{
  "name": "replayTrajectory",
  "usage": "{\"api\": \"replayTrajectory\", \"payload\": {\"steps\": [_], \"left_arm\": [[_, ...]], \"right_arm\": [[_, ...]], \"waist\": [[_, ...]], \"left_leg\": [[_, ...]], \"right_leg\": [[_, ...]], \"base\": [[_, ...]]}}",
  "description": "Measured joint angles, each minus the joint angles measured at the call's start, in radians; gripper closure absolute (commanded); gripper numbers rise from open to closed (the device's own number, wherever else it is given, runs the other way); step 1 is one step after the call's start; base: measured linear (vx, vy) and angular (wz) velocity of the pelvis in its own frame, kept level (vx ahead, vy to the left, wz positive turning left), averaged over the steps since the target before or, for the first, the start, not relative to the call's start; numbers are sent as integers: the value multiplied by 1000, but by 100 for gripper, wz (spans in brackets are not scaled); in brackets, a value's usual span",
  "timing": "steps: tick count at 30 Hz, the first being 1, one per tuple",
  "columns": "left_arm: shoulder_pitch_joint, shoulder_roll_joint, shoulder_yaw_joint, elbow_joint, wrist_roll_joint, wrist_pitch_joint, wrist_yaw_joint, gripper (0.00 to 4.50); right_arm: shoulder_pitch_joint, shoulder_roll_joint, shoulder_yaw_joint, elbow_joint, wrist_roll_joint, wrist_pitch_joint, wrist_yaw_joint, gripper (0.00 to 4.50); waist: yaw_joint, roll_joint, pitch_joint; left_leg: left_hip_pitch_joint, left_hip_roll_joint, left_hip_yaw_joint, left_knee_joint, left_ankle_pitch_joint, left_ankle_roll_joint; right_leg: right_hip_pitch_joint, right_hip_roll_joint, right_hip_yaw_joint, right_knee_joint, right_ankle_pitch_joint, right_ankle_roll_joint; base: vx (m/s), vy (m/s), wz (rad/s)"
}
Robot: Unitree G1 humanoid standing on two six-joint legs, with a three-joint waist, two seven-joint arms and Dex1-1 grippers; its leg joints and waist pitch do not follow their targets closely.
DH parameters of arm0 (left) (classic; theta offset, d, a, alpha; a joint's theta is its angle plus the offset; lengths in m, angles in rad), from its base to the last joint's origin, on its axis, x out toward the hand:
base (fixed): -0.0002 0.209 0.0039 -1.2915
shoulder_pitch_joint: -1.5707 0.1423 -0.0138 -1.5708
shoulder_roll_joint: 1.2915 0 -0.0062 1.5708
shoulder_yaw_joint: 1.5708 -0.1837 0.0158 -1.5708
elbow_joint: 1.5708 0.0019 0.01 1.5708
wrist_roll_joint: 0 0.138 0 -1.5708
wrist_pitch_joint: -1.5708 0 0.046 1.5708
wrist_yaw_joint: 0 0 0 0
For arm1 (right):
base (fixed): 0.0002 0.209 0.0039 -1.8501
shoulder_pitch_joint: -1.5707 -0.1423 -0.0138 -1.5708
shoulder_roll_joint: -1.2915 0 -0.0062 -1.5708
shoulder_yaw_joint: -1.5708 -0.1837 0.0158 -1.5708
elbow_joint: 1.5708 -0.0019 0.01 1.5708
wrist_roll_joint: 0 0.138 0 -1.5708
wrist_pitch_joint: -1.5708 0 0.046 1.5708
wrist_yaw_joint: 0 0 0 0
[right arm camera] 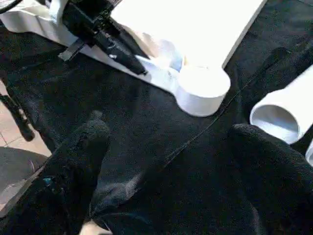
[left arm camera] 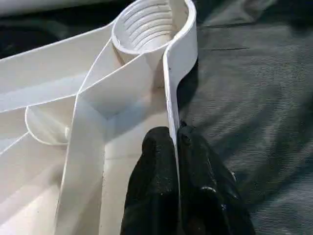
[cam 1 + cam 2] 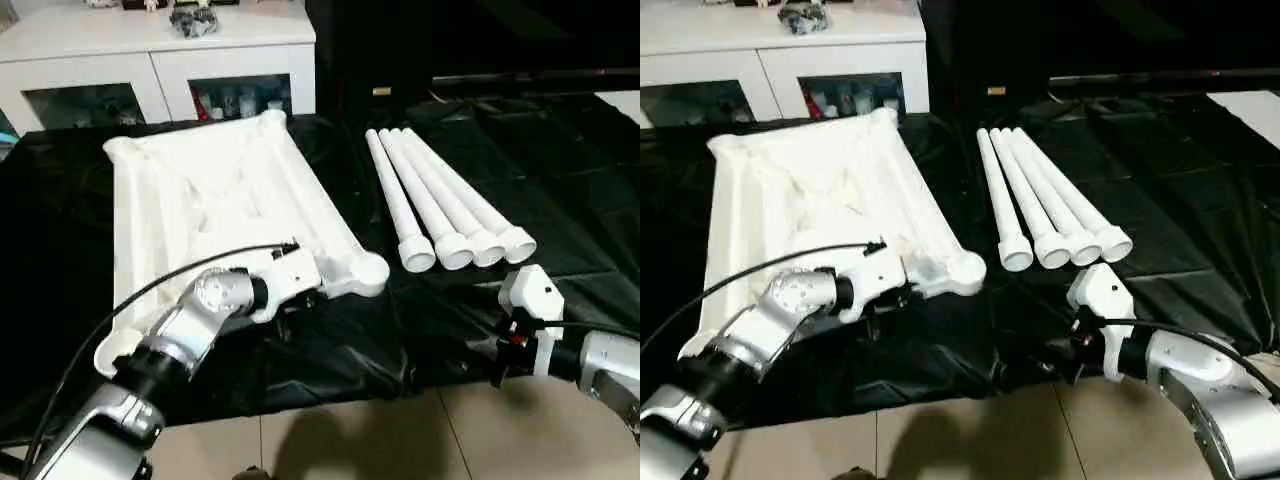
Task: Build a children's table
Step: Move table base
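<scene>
While the children's table (image 3: 215, 195) lies ribbed side up on the black cloth (image 3: 560, 180), the left gripper (image 2: 173, 142) pinches its near rim wall, jaws pressed on the thin edge beside a corner socket (image 2: 146, 27). Four legs (image 3: 440, 205) lie alongside (touching one another). The right gripper (image 1: 166, 147) hovers, jaws spread.

tabletop (image 3: 215, 195) is plain white plastic, ribs on the underside white too, and the corner socket (image 2: 149, 24) has ridged white rings inside. four legs (image 3: 445, 205) are the same white. the cover (image 3: 560, 170) on the counter is glossy black. left gripper (image 2: 177, 147) fingers are black, right gripper (image 1: 166, 166) fingers black too. forearms are silver with white wrist housings. cabinet (image 3: 150, 60) at the back is white with glass doors, floor (image 3: 400, 440) is pale beige tile.
</scene>
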Motion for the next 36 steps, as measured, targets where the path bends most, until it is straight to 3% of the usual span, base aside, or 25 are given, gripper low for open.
{"api": "replayTrajectory", "payload": {"steps": [15,16,20,24,29,33,36], "left_arm": [[-49,-40,12,99,23,-47,45,448],[-50,-41,13,101,22,-47,44,402],[-46,-42,35,90,9,-55,44,383],[16,-23,97,-91,-62,-36,28,366],[98,-1,200,-354,-208,103,-5,366],[161,-34,323,-473,-222,187,152,366],[243,-129,438,-549,-197,245,368,366]], "right_arm": [[-6,5,1,0,-1,0,-14,16],[-6,5,1,0,-1,0,-15,16],[-6,5,1,0,-1,0,-17,16],[2,6,-3,-4,0,1,-25,16],[5,26,-37,-13,27,28,-48,16],[-29,113,-63,-13,41,67,-160,16],[-96,275,-82,1,12,71,-355,16]], "waist": [[6,3,-2],[6,3,-2],[6,1,0],[5,0,0],[5,0,0],[-3,0,0],[-24,-1,1]], "left_leg": [[-4,0,0,0,2,3],[-4,0,0,0,2,3],[-6,0,0,0,2,3],[-8,0,0,0,2,3],[-7,1,0,0,2,3],[-6,1,0,0,3,3],[-6,1,0,0,4,1]], "right_leg": [[-1,0,0,-2,0,0],[-1,0,0,-2,0,0],[-2,0,-1,-2,0,0],[-3,0,-1,-4,0,0],[-3,0,-2,-4,-1,0],[-2,0,-2,-3,-1,0],[-3,0,-1,-2,-1,1]], "base": [[0,0,0],[0,0,0],[0,0,0],[0,0,0],[0,0,0],[0,0,0],[0,0,0]]}}
